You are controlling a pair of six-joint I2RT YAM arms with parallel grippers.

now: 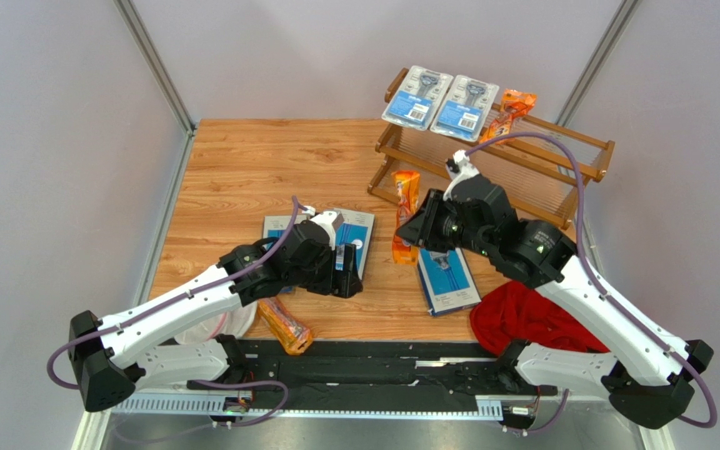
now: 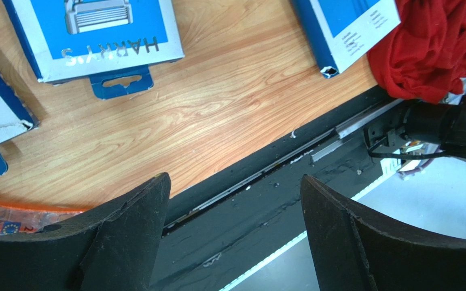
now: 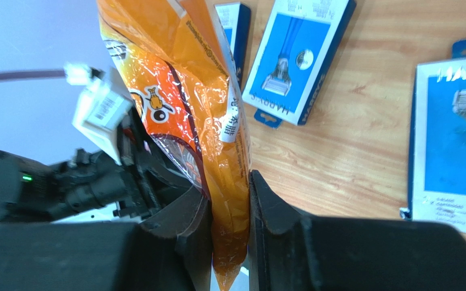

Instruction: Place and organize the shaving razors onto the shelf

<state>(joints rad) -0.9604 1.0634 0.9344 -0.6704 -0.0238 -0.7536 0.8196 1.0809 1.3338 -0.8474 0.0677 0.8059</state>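
Note:
My right gripper (image 1: 411, 231) is shut on a long orange razor bag (image 1: 405, 211), held upright above the table, left of the wooden shelf (image 1: 523, 173). In the right wrist view the bag (image 3: 200, 91) is pinched between my fingers (image 3: 229, 209). Two blister packs (image 1: 417, 96) (image 1: 465, 103) and another orange bag (image 1: 510, 109) lie on the shelf's top tier. My left gripper (image 1: 347, 277) is open and empty above flat blue boxes (image 1: 354, 239); its jaws (image 2: 235, 191) stand wide apart. A blue box (image 1: 448, 279) lies below my right gripper.
A red cloth (image 1: 533, 317) lies at the front right, also in the left wrist view (image 2: 436, 42). An orange bag (image 1: 286, 326) lies at the front edge by the left arm. Blue boxes (image 2: 95, 30) (image 3: 296, 57) lie on the wooden table (image 1: 270, 169).

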